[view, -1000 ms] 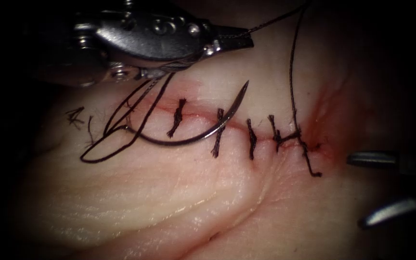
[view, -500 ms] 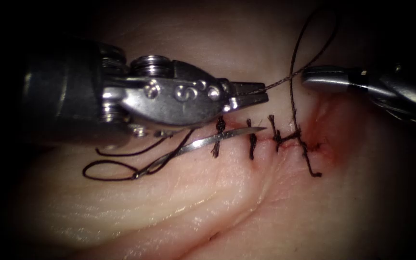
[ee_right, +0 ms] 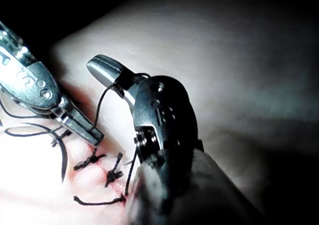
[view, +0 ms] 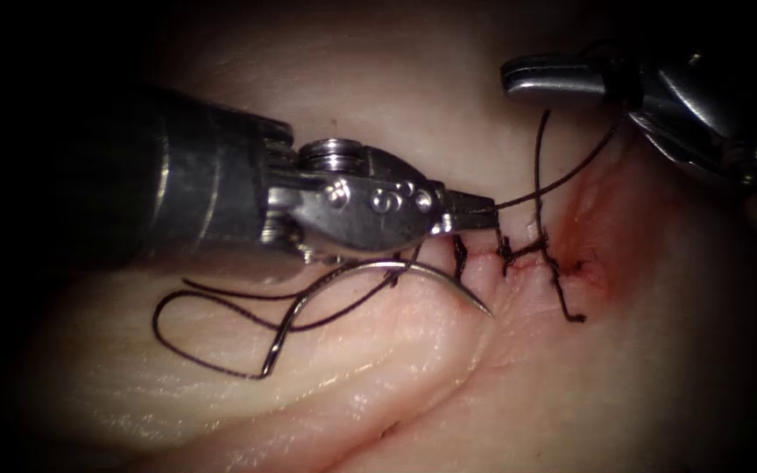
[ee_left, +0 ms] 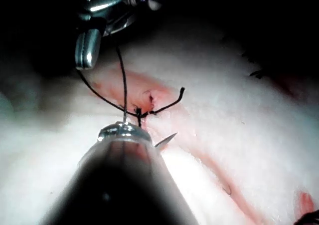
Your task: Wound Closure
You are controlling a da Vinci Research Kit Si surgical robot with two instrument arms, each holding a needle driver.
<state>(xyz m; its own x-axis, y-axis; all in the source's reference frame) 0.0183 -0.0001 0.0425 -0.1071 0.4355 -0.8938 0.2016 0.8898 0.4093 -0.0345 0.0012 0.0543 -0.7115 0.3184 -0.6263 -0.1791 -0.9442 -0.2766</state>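
Cut (view: pixel 519 256) stitched along its length. Left tool (view: pixel 470 213) jaws clamp thread (view: pixel 562 180); right tool (view: pixel 571 79) jaws look closed, thread looped round them. Needle (view: pixel 435 278) lies free on tissue (view: pixel 326 385); knot unfinished.

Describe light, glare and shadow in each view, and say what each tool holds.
Endoscope view: light pools on the tissue and the edges go dark. Glare streaks the left tool, shut on the thread. The needle lies unheld on the tissue. Left wrist view: tissue strongly lit, the left shaft in shadow. Right wrist view: hard highlights on the right tool; thread reaches it, grip unclear.
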